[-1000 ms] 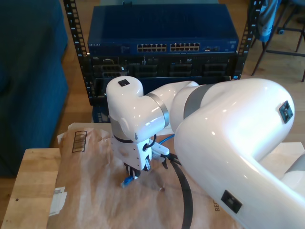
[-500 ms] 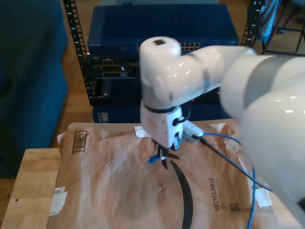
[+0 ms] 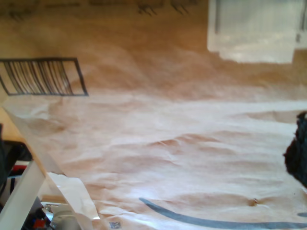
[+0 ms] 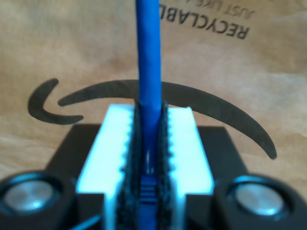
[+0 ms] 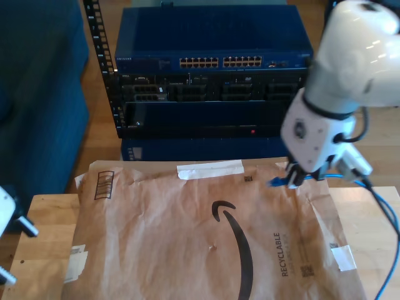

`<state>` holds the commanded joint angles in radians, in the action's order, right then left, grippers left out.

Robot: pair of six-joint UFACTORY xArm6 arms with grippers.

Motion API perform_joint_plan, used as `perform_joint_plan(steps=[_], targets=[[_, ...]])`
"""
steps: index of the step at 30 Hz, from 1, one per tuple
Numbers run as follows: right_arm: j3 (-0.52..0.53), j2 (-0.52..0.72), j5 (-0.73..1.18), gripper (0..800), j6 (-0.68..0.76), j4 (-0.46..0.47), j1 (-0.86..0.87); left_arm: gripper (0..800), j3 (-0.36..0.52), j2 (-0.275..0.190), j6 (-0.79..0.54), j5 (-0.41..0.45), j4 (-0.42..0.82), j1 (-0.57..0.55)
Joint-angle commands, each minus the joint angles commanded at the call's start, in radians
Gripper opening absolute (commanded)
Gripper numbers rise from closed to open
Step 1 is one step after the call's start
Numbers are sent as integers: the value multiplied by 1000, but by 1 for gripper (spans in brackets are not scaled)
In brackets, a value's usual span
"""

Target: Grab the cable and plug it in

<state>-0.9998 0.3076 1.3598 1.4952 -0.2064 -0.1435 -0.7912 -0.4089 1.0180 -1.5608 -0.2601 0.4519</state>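
Note:
The cable's blue plug end (image 5: 277, 182) hangs above the far right part of the brown paper mailer (image 5: 187, 237), as the exterior view shows it. My second gripper (image 5: 297, 179) is shut on it. The cable (image 5: 382, 215) trails down toward the exterior view's right edge. In the second wrist view the cable (image 4: 147, 67) runs straight out from between the white pads (image 4: 111, 143) of my second gripper (image 4: 147, 115). My first gripper (image 5: 15, 253) is at the exterior view's left edge with its dark fingertips apart, holding nothing. One dark finger (image 3: 298, 149) shows in the first wrist view.
A blue network switch (image 5: 215, 44) with a row of ports (image 5: 220, 62) sits in a black rack behind the wooden table (image 5: 44, 219). Darker rack units (image 5: 212, 94) sit below it. A blue sofa (image 5: 37, 94) fills the exterior view's left.
My second arm swung from the mailer's middle toward the exterior view's right and far edge, carrying the cable's plug. My first gripper came into sight at the exterior view's left edge.

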Motion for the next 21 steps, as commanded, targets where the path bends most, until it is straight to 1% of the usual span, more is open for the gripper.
perform_joint_plan(steps=[4,7,9,13,16,18,21], targets=[[-5,58,55,12,21,-20,48,800,-15,8,57,2,0,-92],[-17,74,71,10,41,-21,57,800,-66,25,97,-5,-3,-106],[-25,91,86,10,72,-25,55,800,-84,25,109,-8,-18,-106],[-89,98,124,10,114,-60,49,800,-123,25,109,-11,-66,-110],[-140,92,163,10,130,-94,48,800,-146,25,110,-11,-87,-141],[-150,92,169,7,167,-124,48,800,-153,31,120,-9,-118,-172],[-152,91,167,3,201,-153,48,800,-192,64,152,-9,-183,-219]])
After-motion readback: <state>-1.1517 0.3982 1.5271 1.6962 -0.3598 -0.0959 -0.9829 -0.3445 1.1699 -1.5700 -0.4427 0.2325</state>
